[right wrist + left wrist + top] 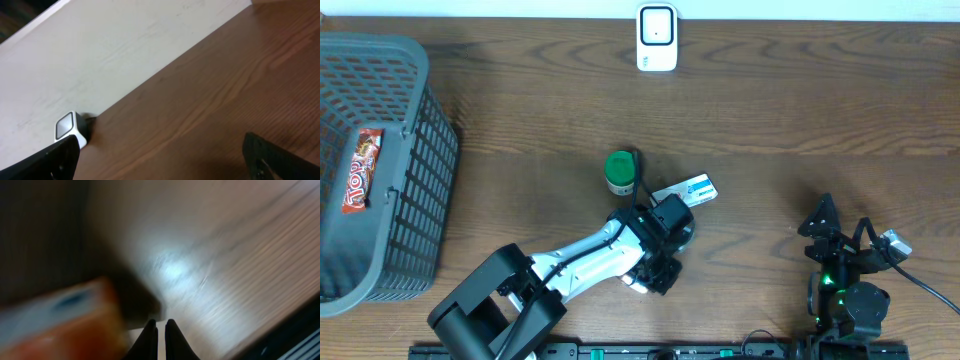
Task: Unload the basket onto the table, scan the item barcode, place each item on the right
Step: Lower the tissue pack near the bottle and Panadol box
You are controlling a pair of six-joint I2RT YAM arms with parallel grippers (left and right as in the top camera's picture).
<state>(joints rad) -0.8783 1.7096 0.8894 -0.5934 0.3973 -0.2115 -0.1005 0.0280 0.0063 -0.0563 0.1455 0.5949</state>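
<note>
In the overhead view one table [820, 110] carries two arms, one scanner [657, 38] at 12 o'clock by the far edge, and one grey basket [428, 180] at 9 o'clock with a single candy bar [361, 170] lying in it. Near the middle stand one green-lidded tub [620, 172] and, at its 4 o'clock, one small white-and-blue box [688, 189] flat on the wood.

The left gripper [670, 208] sits at the box's 7 o'clock, with a clear gap between them. Its wrist view is badly blurred, but its two fingers [150, 335] are pressed almost together, and an orange-and-white thing seems to lie at their 9 o'clock rather than between them.

The right gripper [840, 230] rests at 4 o'clock, well apart from the box. Its two fingers [272, 157] are spread wide with nothing between them.
</note>
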